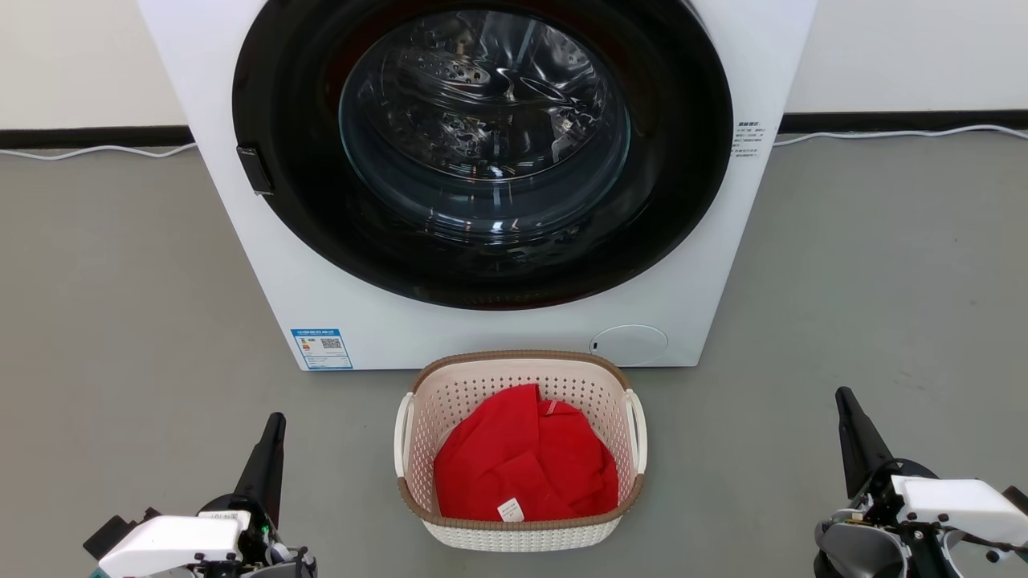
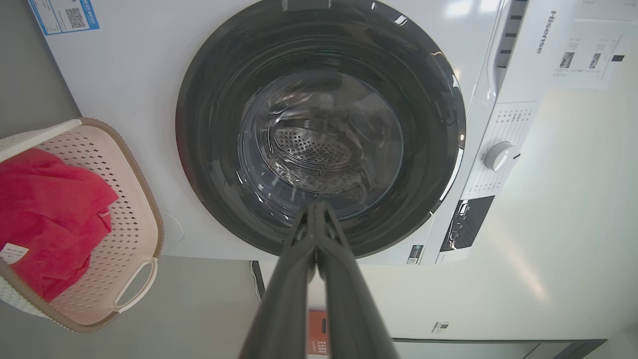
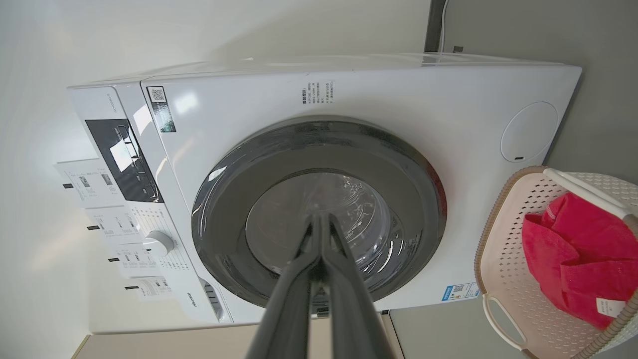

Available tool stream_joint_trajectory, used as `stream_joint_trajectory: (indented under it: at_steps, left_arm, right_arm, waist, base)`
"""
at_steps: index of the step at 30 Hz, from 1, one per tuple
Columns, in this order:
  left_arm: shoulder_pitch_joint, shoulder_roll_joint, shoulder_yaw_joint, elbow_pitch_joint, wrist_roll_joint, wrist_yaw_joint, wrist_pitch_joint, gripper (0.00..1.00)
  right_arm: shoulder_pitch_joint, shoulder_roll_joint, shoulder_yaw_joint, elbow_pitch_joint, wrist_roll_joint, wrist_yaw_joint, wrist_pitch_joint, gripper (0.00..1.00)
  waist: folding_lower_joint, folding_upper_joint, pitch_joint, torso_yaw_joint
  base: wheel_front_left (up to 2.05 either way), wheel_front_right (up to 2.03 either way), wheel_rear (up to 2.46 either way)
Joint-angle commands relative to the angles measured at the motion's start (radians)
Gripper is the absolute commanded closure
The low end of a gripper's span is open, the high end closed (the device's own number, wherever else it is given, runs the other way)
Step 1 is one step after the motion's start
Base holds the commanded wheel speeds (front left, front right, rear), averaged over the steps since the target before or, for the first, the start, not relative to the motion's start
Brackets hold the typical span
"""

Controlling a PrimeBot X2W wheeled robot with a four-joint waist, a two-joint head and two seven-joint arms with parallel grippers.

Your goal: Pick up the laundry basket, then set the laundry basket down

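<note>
The laundry basket (image 1: 458, 385) stands on the grey floor just in front of the washing machine, cream-white and perforated, with a brown rim and white loop handles on both sides. A red cloth (image 1: 526, 466) lies inside it. My left gripper (image 1: 275, 424) is shut and empty at the lower left, well to the left of the basket. At the lower right my right gripper (image 1: 843, 399) is also shut and empty, far to the basket's right. The basket (image 2: 124, 199) sits at the left edge of the left wrist view and, as the basket (image 3: 503, 249), at the right edge of the right wrist view.
A white front-loading washing machine (image 1: 337, 305) with a dark round glass door (image 1: 482, 144) fills the middle, its door shut. A white cable (image 1: 899, 133) runs along the wall base. Open grey floor (image 1: 120, 281) lies on both sides of the basket.
</note>
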Motion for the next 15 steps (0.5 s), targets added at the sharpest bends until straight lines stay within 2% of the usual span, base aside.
stream_joint_trajectory:
  at_steps: [1,15]
  left_arm:
    - [-0.056,0.013,0.031,-0.029,-0.005,-0.01,0.006,1.0]
    - [-0.056,0.013,0.031,-0.029,-0.005,-0.01,0.006,1.0]
  right_arm:
    - [-0.023,-0.004,0.019,-0.032,0.006,0.007,0.011,1.0]
    - [-0.023,-0.004,0.019,-0.032,0.006,0.007,0.011,1.0]
  waist:
    - [0.0,-0.0001,0.0,0.0]
    - [0.0,-0.0001,0.0,0.0]
  base:
    - [0.0,0.0,0.0]
    - [0.0,0.0,0.0]
